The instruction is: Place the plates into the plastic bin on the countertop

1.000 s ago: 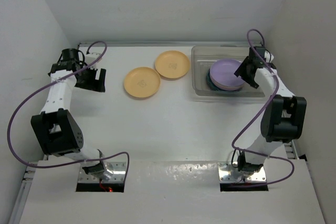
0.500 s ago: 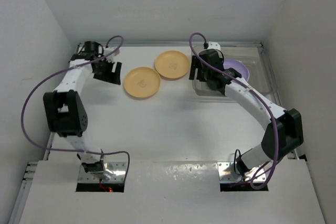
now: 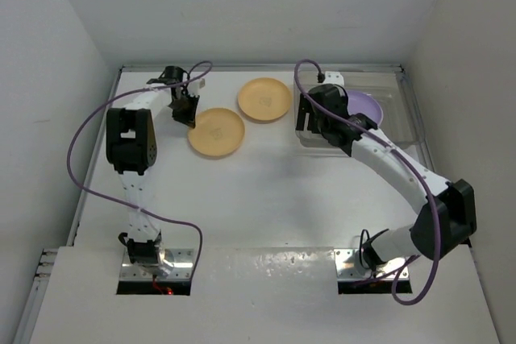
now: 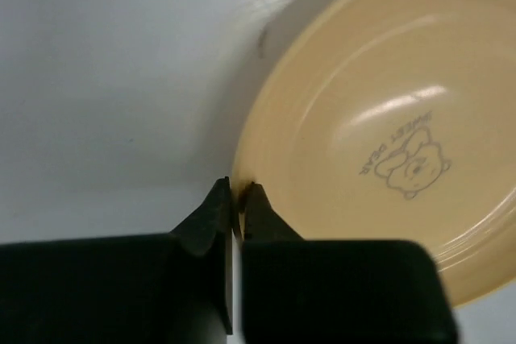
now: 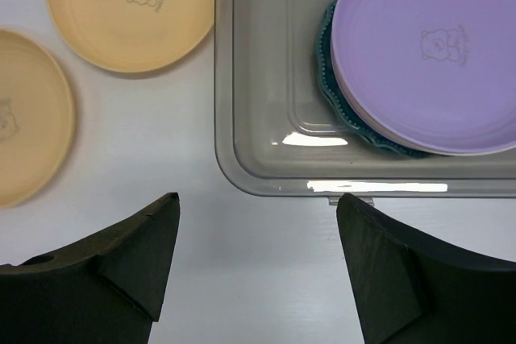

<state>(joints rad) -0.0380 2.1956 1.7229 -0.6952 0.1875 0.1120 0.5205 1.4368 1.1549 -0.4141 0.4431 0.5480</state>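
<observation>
We see left tool pinched tight on nearer yellow plate rim, likely to lift it off table. Right tool spread wide, empty, above bin edge.

The nearer yellow-orange plate and the farther yellow-orange plate, both bear-printed, lie face up and close together on the white countertop, left of the clear plastic bin. The left gripper pinches the nearer one's rim. Inside the bin, a lilac plate rests on a dark teal scalloped plate.
</observation>
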